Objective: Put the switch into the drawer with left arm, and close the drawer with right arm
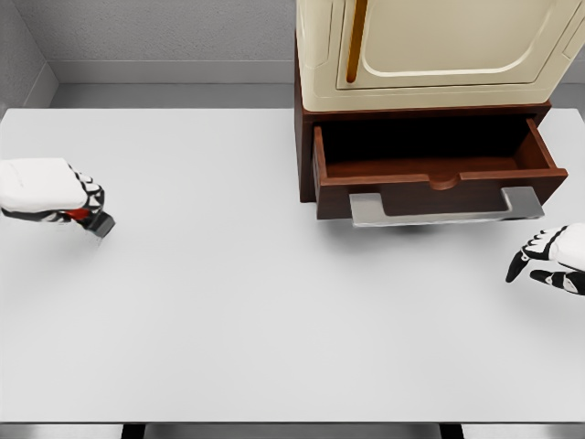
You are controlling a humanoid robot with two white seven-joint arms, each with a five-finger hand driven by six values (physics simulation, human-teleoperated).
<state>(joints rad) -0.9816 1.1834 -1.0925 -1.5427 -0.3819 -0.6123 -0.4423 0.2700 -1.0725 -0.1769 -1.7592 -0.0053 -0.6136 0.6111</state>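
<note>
White tabletop (228,302) carried an open brown wooden drawer (437,174); far left of it, the left hand (55,192) clutched a small grey-and-red switch (91,219), seemingly light, rigid, best gripped by its sides. Right hand (548,256) lay relaxed below the drawer's right corner.

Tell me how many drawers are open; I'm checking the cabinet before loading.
1: the drawer in the brown cabinet under the cream appliance, pulled out toward the robot. No other drawer shows.
</note>
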